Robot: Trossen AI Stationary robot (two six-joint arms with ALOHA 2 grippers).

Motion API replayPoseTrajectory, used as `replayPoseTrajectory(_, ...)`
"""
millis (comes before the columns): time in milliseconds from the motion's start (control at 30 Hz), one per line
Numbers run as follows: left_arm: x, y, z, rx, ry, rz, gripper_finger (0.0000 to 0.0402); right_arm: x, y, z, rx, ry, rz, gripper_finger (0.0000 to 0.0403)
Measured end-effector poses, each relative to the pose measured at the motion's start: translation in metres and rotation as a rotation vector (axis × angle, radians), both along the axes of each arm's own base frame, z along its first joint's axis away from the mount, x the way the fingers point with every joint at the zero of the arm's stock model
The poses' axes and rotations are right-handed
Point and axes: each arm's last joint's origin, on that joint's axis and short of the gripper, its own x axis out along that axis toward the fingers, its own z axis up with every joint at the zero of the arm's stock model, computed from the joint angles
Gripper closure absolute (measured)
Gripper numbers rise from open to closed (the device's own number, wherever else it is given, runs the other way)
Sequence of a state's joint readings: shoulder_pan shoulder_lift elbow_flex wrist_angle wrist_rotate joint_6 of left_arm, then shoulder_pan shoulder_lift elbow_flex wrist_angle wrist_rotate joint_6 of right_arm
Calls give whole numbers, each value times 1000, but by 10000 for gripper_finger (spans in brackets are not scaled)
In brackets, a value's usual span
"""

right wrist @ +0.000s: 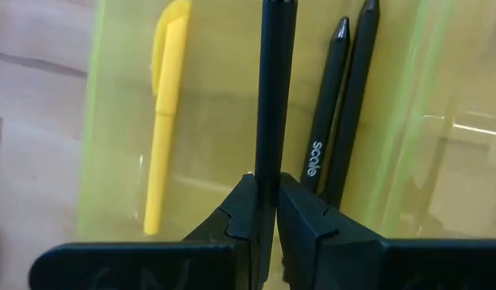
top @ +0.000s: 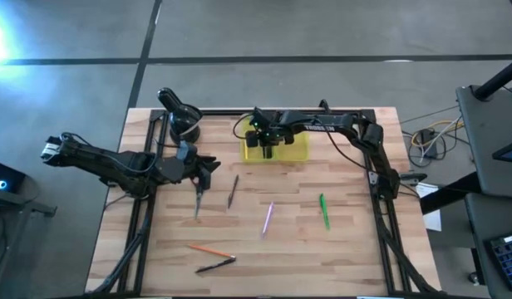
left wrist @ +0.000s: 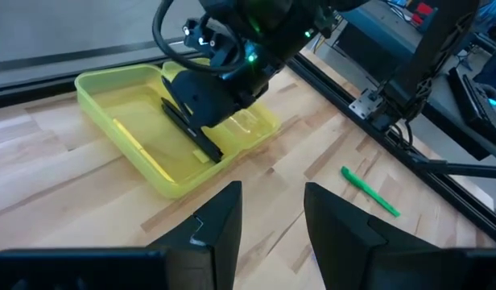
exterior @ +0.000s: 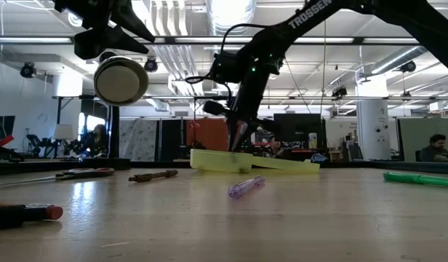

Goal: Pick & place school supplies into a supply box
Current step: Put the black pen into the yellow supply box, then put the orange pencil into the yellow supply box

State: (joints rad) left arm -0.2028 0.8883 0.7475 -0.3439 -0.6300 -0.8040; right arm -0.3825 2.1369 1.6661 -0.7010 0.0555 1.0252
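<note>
Jaws of your right gripper pinch a black pen over the supply box, beside a pen marked "scale"; your left gripper hangs parted.

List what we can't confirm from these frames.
- Supply box contents: in the high view the right end effector covers most of it.
- Black pen lower end: right wrist view, hidden between that end effector's fingers.
- Item near the left end effector: too small to identify.
- Second box half: cut off in the right wrist view.
</note>
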Motion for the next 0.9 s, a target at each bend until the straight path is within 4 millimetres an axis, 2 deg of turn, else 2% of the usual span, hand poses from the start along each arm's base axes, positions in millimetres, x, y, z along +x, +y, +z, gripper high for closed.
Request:
replayPoseTrajectory(567, 0, 0, 0, 19, 10, -10, 282, -3, 1, -2, 25, 25, -11, 377)
replayPoseTrajectory(900, 0, 0, 0, 19, 10, -10, 282, -4, 3, -5, 59, 21, 2, 331)
